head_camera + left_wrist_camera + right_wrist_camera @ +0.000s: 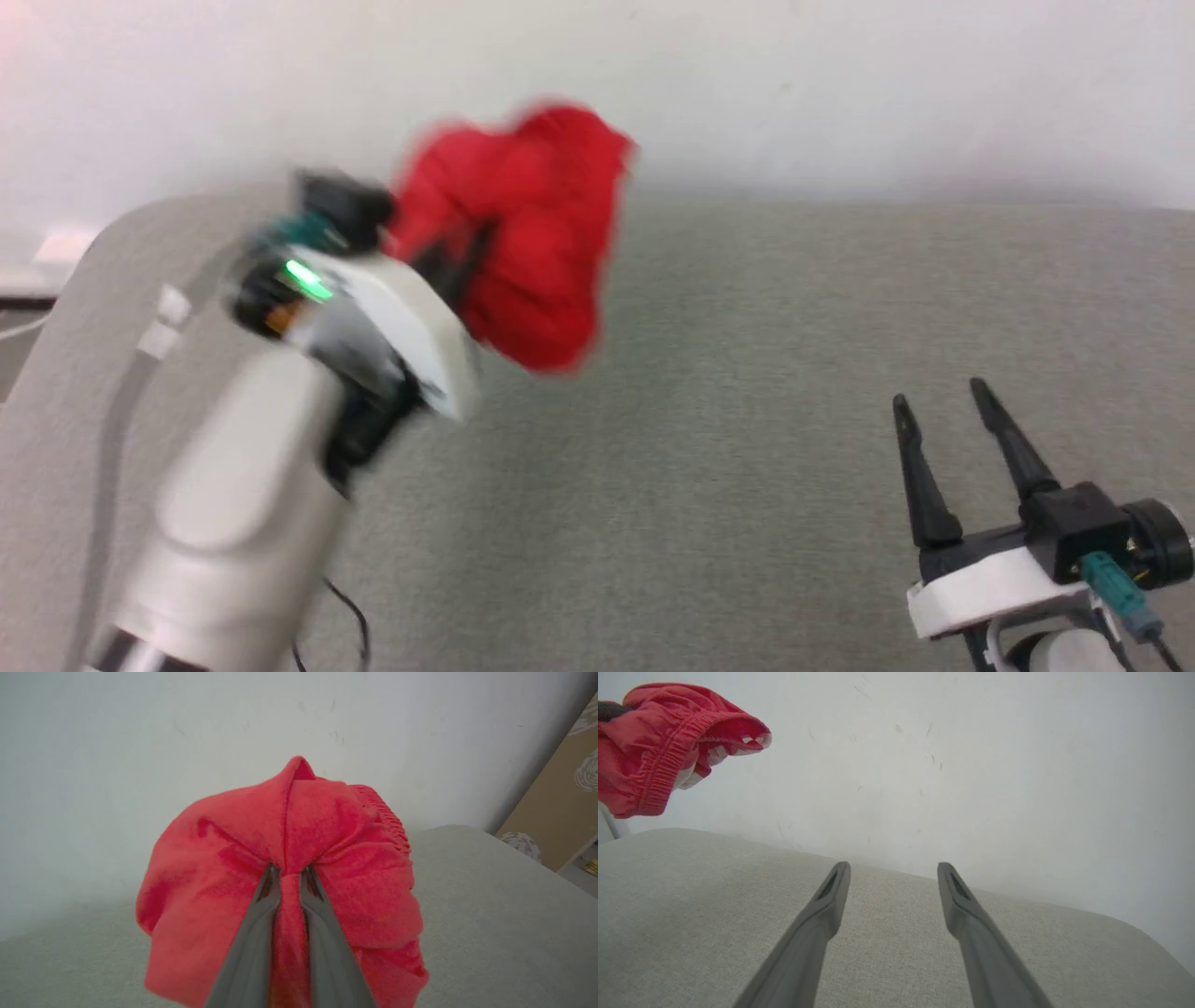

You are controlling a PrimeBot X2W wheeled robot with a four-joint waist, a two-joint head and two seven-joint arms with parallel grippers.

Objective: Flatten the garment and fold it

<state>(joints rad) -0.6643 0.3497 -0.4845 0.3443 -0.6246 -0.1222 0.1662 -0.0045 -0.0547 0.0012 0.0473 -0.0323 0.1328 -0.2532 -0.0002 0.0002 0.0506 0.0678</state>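
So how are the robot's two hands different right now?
The left hand is shut on the bunched red garment; the right hand is open and holds nothing. The left hand is high above the grey surface, while the right hand is low, close to it. Both have two long dark fingers.

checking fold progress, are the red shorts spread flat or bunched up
Bunched up: the red shorts hang as a crumpled wad pinched in the left gripper, clear of the grey padded surface, neither flattened nor folded.

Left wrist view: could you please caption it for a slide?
Left gripper pinching the bunched red garment above the grey surface.
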